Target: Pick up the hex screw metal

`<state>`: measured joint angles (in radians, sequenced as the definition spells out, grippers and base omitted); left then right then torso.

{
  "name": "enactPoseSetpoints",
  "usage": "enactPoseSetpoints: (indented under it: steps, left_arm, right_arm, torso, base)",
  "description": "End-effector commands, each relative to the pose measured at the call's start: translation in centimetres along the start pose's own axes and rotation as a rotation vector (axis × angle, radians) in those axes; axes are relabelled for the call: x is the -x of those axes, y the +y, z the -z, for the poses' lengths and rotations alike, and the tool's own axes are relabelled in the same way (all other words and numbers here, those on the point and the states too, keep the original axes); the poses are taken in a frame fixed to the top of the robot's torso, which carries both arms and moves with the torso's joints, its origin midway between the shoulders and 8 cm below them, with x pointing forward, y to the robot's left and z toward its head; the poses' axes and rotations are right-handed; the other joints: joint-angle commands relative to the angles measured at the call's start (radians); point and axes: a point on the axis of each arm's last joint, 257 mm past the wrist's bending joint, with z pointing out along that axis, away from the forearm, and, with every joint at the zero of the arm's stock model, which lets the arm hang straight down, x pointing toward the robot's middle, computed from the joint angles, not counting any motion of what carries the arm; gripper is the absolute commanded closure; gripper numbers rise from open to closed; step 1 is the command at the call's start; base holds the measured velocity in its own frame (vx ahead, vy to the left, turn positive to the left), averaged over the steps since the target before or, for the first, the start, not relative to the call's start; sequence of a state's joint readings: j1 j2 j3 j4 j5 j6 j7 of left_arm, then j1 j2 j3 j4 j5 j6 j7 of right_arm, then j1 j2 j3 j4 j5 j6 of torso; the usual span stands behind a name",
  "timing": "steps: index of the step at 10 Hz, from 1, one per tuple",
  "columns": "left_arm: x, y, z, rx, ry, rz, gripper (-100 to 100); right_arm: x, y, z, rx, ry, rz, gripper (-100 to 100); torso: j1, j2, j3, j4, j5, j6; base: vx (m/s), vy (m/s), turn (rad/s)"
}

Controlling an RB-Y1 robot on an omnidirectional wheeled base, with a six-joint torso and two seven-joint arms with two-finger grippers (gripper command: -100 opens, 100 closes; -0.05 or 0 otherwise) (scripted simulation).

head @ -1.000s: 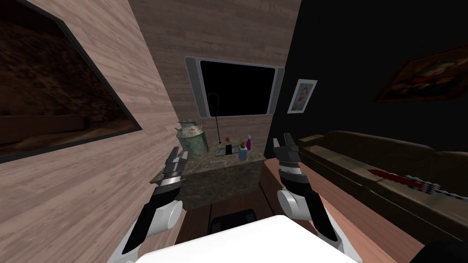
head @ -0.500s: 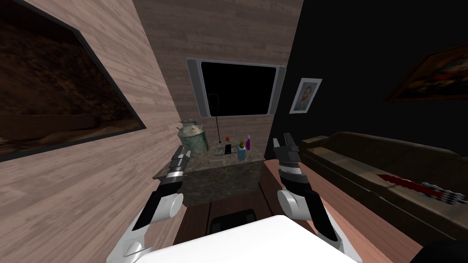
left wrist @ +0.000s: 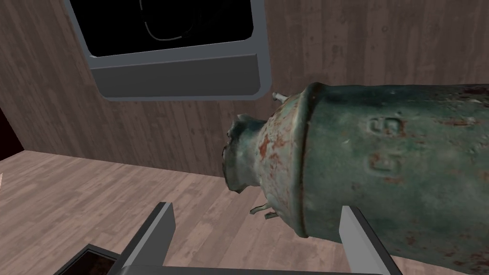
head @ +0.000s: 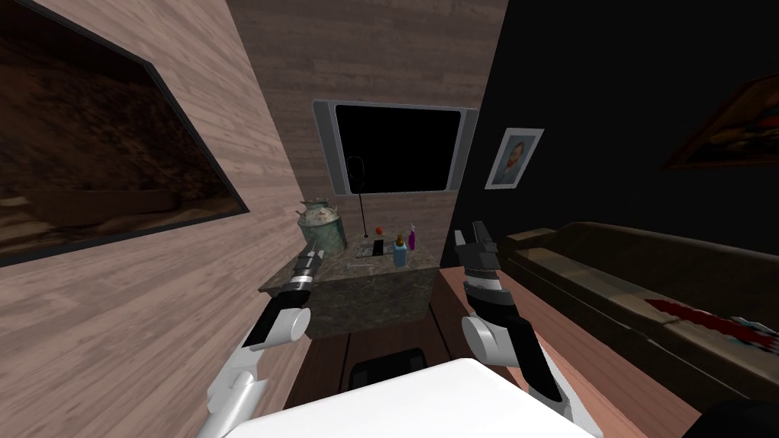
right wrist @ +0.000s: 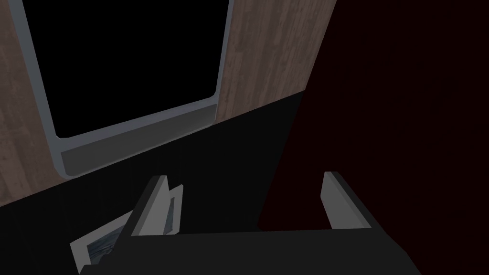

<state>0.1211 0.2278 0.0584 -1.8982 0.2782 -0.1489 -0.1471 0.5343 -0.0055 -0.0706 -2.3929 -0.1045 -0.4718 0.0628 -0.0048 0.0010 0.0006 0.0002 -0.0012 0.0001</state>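
A small pale sliver that may be the hex screw (head: 356, 266) lies on the dark stone table top (head: 380, 275), towards its front; it is too small to be sure. My left gripper (head: 312, 251) hangs over the table's left side, right by a rusty green milk can (head: 320, 228). In the left wrist view that gripper (left wrist: 255, 224) is open, and the milk can (left wrist: 382, 167) looms close beyond its fingers. My right gripper (head: 472, 237) is held up past the table's right edge, open (right wrist: 243, 200).
On the table stand a blue bottle (head: 399, 252), a purple bottle (head: 411, 239), a small red ball (head: 378, 230) and a dark flat tray (head: 365, 249). A grey-framed screen (head: 395, 148) hangs on the wall behind. A brown sofa (head: 647, 281) runs along the right.
My left arm has reached forward and to the right, from beside the table's left front corner to over the table by the milk can. The right arm has stayed still.
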Motion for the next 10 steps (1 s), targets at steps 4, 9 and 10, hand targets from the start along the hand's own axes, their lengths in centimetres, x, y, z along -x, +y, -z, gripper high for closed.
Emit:
enactPoseSetpoints:
  steps: [4, 9, 10]
  left_arm:
    - [-0.2, 3.6, -2.2, 0.119, 0.025, 0.015, -100]
    - [-0.8, 7.6, -4.6, 0.259, 0.055, 0.029, -100]
    - [-1.0, 8.3, -4.5, 0.285, 0.06, 0.029, -100]
  right_arm:
    - [0.0, 0.0, 0.0, 0.0, 0.0, 0.0, 0]
    - [0.0, 0.0, 0.0, 0.0, 0.0, 0.0, 0]
    - [0.0, 0.0, 0.0, 0.0, 0.0, 0.0, 0]
  torso:
    - [0.001, -0.001, 0.0, 0.0, 0.0, 0.0]
    - [0.003, -0.001, -0.001, 0.0, 0.0, 0.0]
    - [0.002, -0.001, -0.001, 0.0, 0.0, 0.0]
  base:
    - [-0.021, -0.05, 0.056]
    - [-0.017, -0.063, 0.044]
    - [-0.016, -0.055, 0.045]
